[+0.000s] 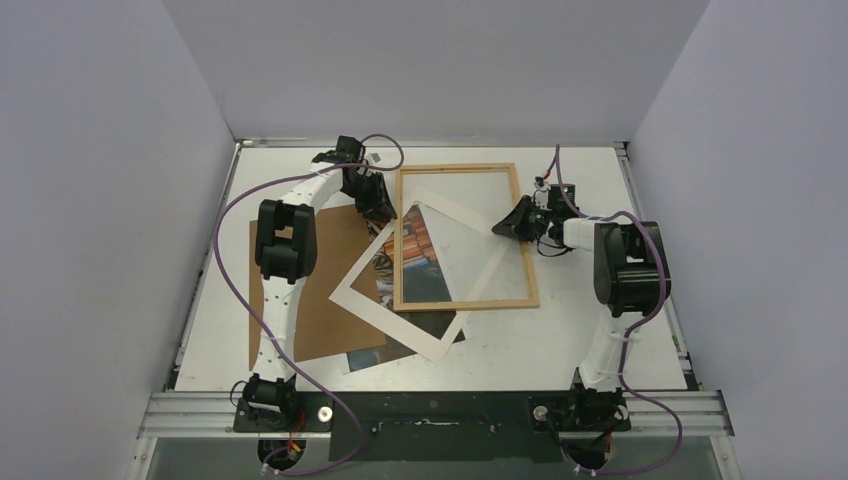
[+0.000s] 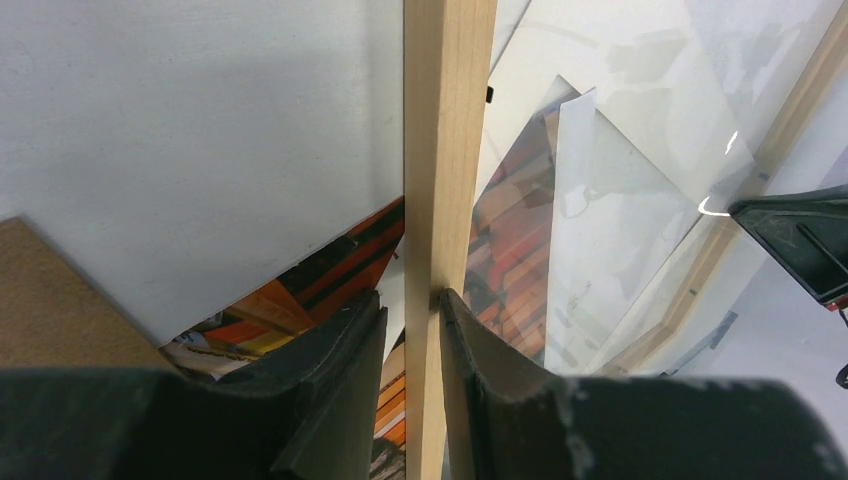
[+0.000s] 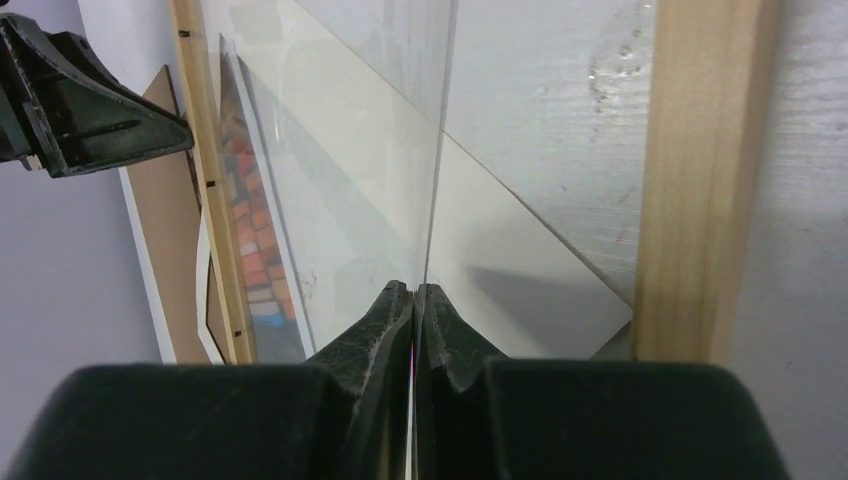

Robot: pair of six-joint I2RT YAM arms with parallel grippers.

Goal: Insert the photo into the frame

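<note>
Left arm [image 1: 285,240]: from its base at 7 o'clock in the top view, the arm rises toward 12 o'clock. The elbow is folded and the forearm runs toward 1 o'clock. The wrist bends back, so the left pincer [image 2: 410,300] points toward 5 o'clock. Its jaws are clamped on one rail of the frame [image 2: 445,150].

Right arm [image 1: 625,265]: from its base at 5 o'clock, the arm rises toward 12 o'clock. The forearm turns toward 9 o'clock. The right pincer [image 3: 413,290] points toward 9 o'clock, with its jaws pressed together on the edge of a clear pane [image 3: 437,170].

Plain pale lilac walls [image 1: 90,200] left, right and far, white desk [image 1: 530,345], metal rail [image 1: 680,410] along near edge, even light
</note>
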